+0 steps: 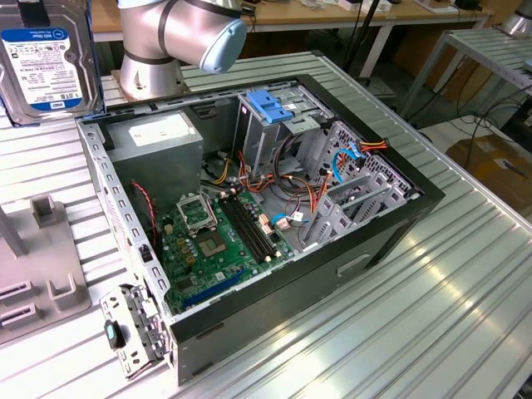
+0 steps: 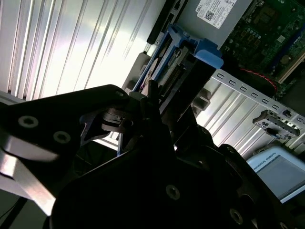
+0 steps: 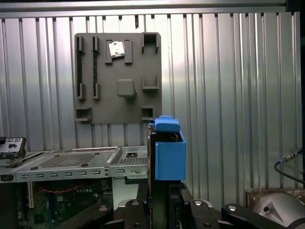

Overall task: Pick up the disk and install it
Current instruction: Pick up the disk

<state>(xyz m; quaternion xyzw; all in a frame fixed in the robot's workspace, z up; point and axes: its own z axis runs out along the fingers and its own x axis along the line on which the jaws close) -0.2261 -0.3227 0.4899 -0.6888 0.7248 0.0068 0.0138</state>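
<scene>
Plainly we have the disk (image 3: 167, 148) in our grip: the gripper (image 3: 162, 198) is closed on it from either side, nearly shut to the disk's thin edge. Its long axis runs straight out from the fingers. In the exterior view the disk (image 1: 46, 62) hangs upright, label outward. It sits off to the exterior view's left of the open computer case (image 1: 399, 220) and its drive cage (image 1: 259, 137).

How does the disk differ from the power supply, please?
The disk is outside the case, held by the gripper; the power supply sits inside it. The disk bears a blue-and-white label and blue rails; the power supply a white sticker. Both are grey metal.
</scene>
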